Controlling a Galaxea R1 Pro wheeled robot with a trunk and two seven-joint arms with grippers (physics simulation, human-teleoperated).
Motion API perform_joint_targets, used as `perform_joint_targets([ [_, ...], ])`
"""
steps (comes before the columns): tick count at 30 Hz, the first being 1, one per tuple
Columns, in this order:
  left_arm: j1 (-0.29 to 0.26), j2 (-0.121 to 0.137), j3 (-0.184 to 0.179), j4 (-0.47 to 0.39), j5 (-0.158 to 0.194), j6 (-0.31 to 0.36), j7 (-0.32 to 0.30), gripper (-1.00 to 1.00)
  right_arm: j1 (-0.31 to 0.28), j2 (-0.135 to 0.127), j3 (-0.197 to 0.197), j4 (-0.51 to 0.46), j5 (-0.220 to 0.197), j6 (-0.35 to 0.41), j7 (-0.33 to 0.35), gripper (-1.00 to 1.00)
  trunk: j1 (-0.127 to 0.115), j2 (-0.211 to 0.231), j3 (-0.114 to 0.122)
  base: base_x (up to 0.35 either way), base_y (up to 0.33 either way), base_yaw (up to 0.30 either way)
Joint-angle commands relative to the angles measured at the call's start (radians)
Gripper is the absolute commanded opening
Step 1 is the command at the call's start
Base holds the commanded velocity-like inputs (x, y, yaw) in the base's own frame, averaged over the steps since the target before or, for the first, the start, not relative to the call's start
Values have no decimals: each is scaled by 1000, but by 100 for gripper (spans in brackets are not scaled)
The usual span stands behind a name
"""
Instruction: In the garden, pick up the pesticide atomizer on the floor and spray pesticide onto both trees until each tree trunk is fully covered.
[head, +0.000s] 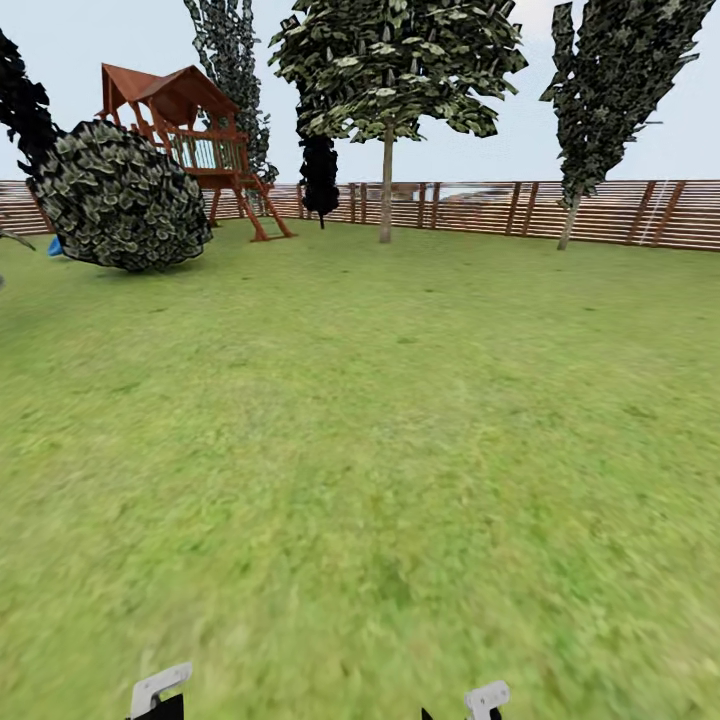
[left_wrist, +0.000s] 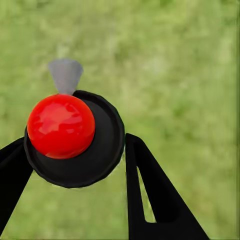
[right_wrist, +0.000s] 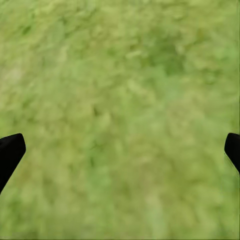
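In the left wrist view my left gripper (left_wrist: 75, 145) is shut on the pesticide atomizer (left_wrist: 87, 165), seen from above as a round black body with a glossy red dome and a grey nozzle, held over grass. My right gripper (right_wrist: 120, 145) is open over bare lawn, its black fingertips (right_wrist: 10, 150) at the picture's edges. Far ahead in the head view, two trees stand by the fence: one with a straight bare trunk (head: 386, 195), one with a leaning trunk (head: 570, 222) at the right. Grey parts of my left arm (head: 160, 688) and right arm (head: 487, 697) show at the bottom edge.
The garden lawn (head: 380, 430) stretches ahead to a brown slatted fence (head: 480, 207). A big round bush (head: 120, 198) sits at the far left, with a red wooden play tower (head: 195, 140) behind it. A dark narrow tree (head: 320, 178) stands by the fence.
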Motion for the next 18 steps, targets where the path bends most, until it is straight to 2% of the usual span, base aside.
perform_joint_targets([
  [1,-1,0,-2,1,3,-4,3,-100,0,0,-9,0,7,-2,4,100,1,0,-1,338,0,0],
  [18,0,-2,-3,1,3,-5,2,-100,0,1,-9,0,8,-2,4,100,1,0,-1,338,0,0],
])
